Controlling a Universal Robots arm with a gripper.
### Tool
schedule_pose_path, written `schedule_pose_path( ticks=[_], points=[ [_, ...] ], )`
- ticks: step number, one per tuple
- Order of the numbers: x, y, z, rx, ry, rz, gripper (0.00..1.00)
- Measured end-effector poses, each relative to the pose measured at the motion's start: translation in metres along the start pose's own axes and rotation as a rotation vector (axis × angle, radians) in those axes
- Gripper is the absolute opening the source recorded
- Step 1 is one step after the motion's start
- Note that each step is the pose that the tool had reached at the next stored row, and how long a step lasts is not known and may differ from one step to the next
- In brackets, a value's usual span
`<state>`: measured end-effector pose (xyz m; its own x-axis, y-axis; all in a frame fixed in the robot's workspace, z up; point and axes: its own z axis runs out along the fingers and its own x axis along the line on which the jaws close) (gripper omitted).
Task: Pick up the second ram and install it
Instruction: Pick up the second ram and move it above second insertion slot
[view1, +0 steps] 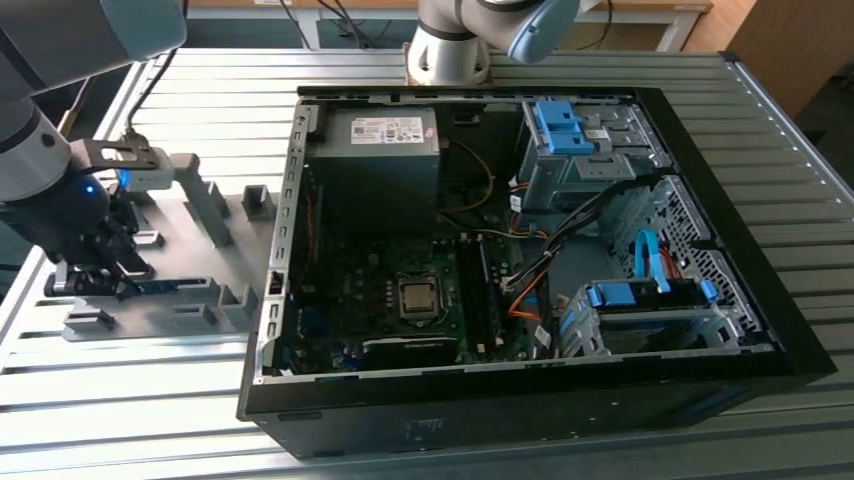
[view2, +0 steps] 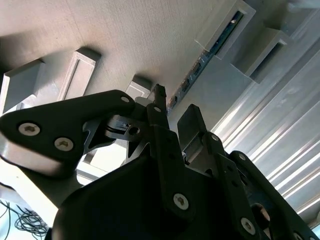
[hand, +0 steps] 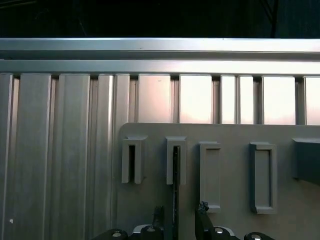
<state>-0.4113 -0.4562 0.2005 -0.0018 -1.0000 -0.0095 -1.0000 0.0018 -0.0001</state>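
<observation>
The second ram (hand: 175, 175) stands on its long edge in a slot of the grey fixture (hand: 230, 145); it looks like a thin dark strip in the first wrist view. In the second wrist view the ram (view2: 212, 50) runs between two raised blocks toward the fingers. My gripper (hand: 180, 212) is open and low over the fixture, with one fingertip on each side of the ram and a small gap to each. In the exterior view, the gripper (view1: 96, 275) is at the left over the fixture (view1: 200, 230), with a bluish end of the ram (view1: 171, 286) beside it.
An open black computer case (view1: 747, 330) lies to the exterior view's right of the fixture, with the motherboard (view1: 400, 300), cables and blue drive brackets (view1: 561, 125) inside. Everything rests on a slatted aluminium table (view1: 134, 400). A second arm's base (view1: 447, 55) stands behind the case.
</observation>
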Motion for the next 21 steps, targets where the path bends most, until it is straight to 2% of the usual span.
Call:
schedule_pose_path(
  ticks=[10, 13, 14, 21],
  points=[
    [0.0011, 0.0000, 0.0036, 0.0004, 0.0015, -0.001, 0.37],
    [0.0011, 0.0000, 0.0041, 0.0005, 0.0015, -0.001, 0.36],
    [0.0012, 0.0000, 0.0044, 0.0005, 0.0015, -0.001, 0.29],
    [0.0012, 0.0000, 0.0069, 0.0005, 0.0015, -0.001, 0.29]
  ],
)
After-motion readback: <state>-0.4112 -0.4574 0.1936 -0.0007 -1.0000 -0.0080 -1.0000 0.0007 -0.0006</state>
